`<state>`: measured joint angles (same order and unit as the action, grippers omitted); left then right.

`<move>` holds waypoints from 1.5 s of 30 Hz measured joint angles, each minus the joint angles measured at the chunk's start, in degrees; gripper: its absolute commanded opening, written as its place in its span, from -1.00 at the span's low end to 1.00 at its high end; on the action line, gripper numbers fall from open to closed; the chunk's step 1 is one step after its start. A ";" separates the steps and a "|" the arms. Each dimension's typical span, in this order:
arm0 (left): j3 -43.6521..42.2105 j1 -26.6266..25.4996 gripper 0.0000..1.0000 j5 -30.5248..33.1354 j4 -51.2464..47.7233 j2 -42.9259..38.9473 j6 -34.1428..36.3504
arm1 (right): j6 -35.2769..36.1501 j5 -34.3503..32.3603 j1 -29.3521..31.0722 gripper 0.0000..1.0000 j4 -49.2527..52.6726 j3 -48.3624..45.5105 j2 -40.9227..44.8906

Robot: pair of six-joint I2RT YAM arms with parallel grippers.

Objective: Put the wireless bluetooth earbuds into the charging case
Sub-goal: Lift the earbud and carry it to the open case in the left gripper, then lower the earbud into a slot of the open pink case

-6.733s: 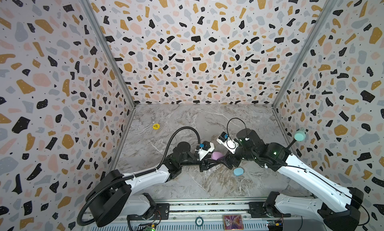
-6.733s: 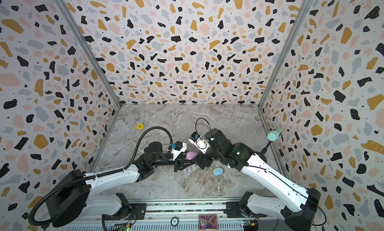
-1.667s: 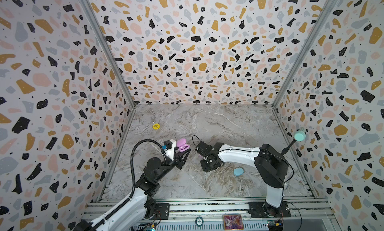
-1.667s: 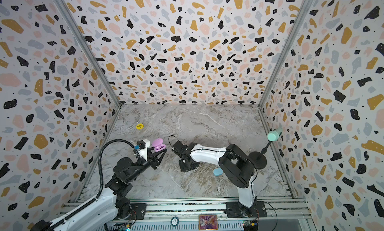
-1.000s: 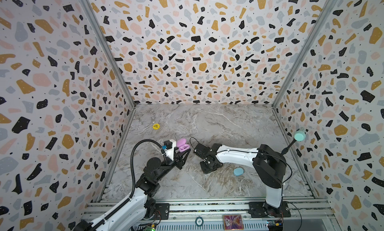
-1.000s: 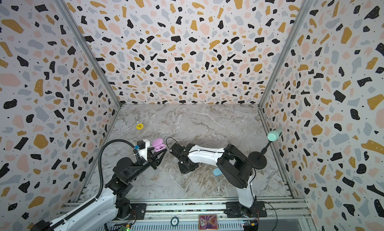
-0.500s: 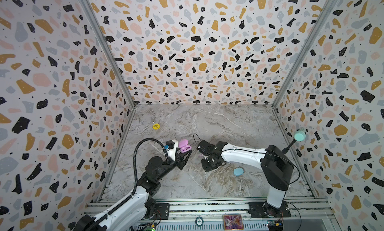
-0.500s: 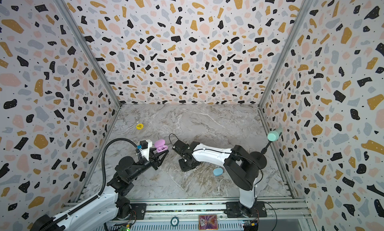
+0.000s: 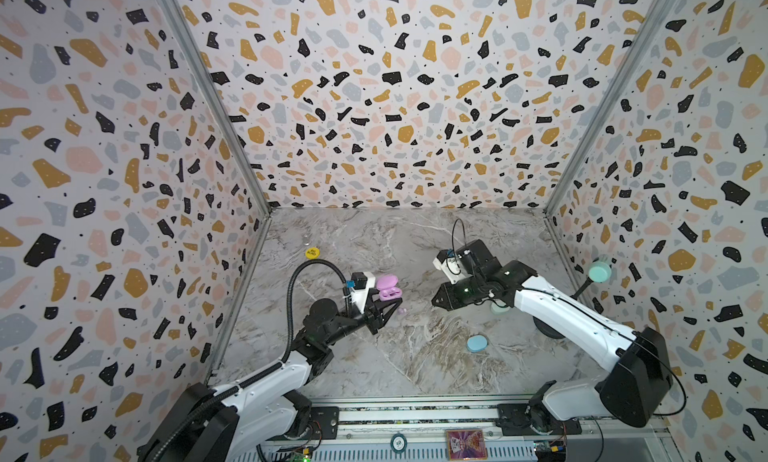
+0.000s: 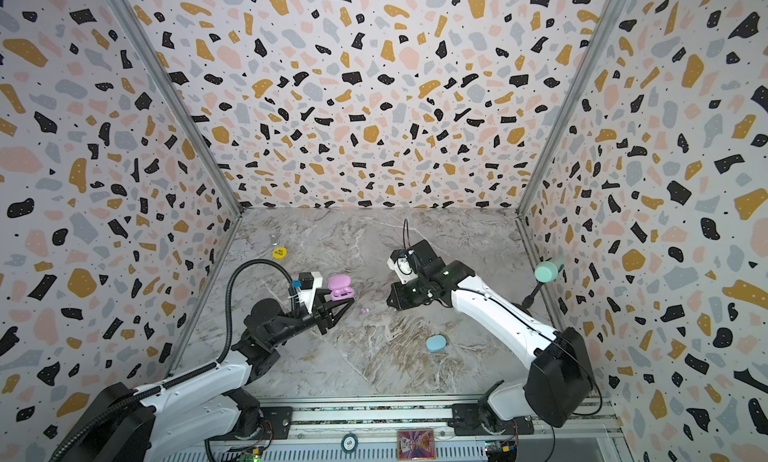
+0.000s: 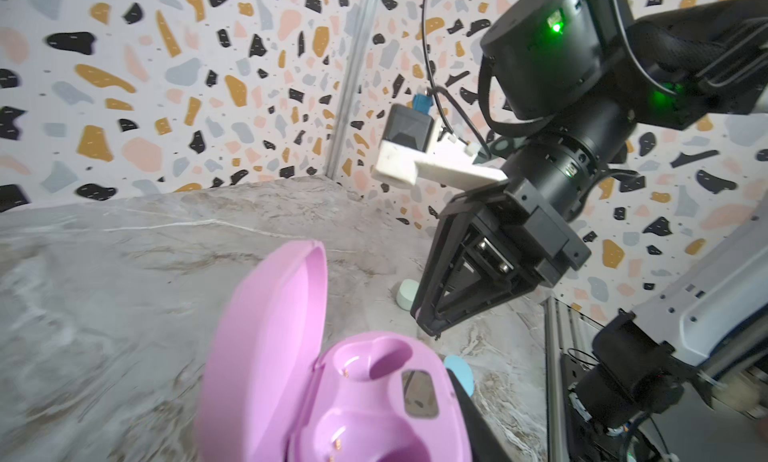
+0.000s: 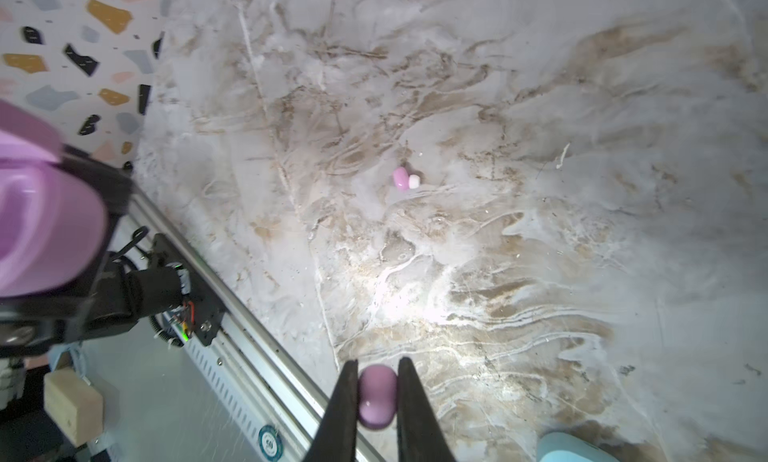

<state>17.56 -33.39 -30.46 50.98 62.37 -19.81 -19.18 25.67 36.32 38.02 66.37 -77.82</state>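
Note:
My left gripper (image 9: 390,305) is shut on the base of an open pink charging case (image 9: 387,287), held above the table. In the left wrist view the case (image 11: 365,397) shows two empty wells, its lid raised, with one dark finger (image 11: 478,433) beside it. My right gripper (image 9: 437,302) hangs to the right of the case, apart from it. It is shut on a pink earbud (image 12: 377,395) between its fingertips. Another pink earbud (image 12: 405,178) with a white tip lies on the marble table (image 9: 415,368), below and between the two grippers in both top views (image 10: 364,311).
A closed blue case (image 9: 476,342) lies on the table at front right. A mint case (image 9: 498,308) sits partly behind the right arm. A yellow disc (image 9: 312,252) lies at the back left. A mint knob on a black stand (image 9: 599,271) is by the right wall.
The right gripper has risen from the table and its arm has swung out to the right. The left gripper with the pink case has shifted slightly right.

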 measured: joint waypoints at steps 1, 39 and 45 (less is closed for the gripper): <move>0.96 -0.74 -0.30 -0.83 0.87 1.49 0.07 | 1.09 1.64 -0.81 -0.75 0.44 -0.11 1.27; 15.28 -10.40 -0.30 -12.57 -0.68 13.38 12.28 | 10.49 25.07 -6.80 -0.67 6.88 5.25 11.87; 15.28 -10.93 -0.30 -12.61 -1.03 13.27 12.37 | 10.47 25.16 -6.38 -0.65 6.03 5.25 11.52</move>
<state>32.84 -44.31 -43.07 49.95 75.64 -7.44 -8.71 50.83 29.93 44.05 71.61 -66.30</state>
